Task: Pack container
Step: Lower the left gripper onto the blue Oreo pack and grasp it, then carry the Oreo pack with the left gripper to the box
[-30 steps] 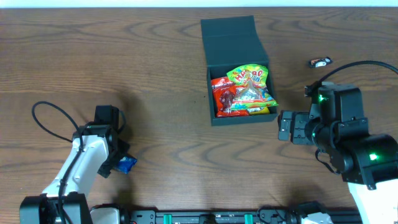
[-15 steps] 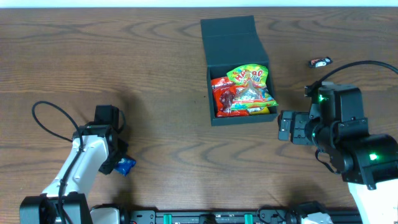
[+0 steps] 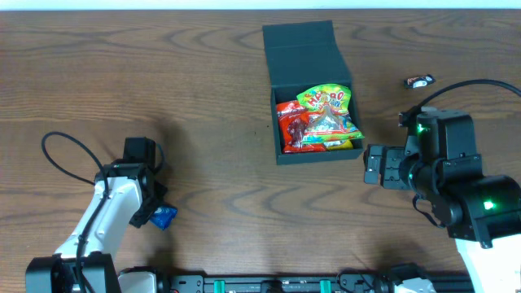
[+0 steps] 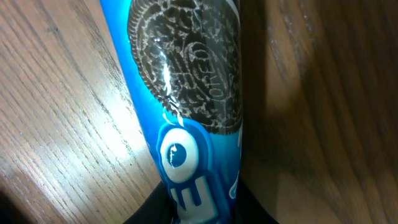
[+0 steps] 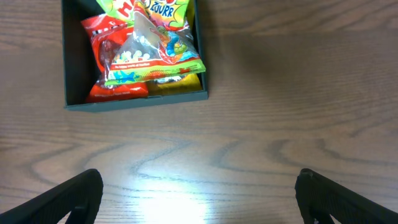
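Overhead: container [image 3: 301, 50] ahead of spread right jaws; left jaws clamp Oreo packet [image 4: 186, 93].

1. Blue cookie packet [image 4: 186, 112] fills the left wrist view, both ends cut off.
2. Overhead, the left arm [image 3: 114, 213] hides most of it.
3. Left gripper [image 4: 199, 214]: jaws just dark slivers at the bottom edge, grip unreadable.
4. Container [image 5: 134, 102] runs off the right wrist view's top.
5. Small object [image 3: 420, 81] on the bench [image 3: 203, 98], too tiny to name.
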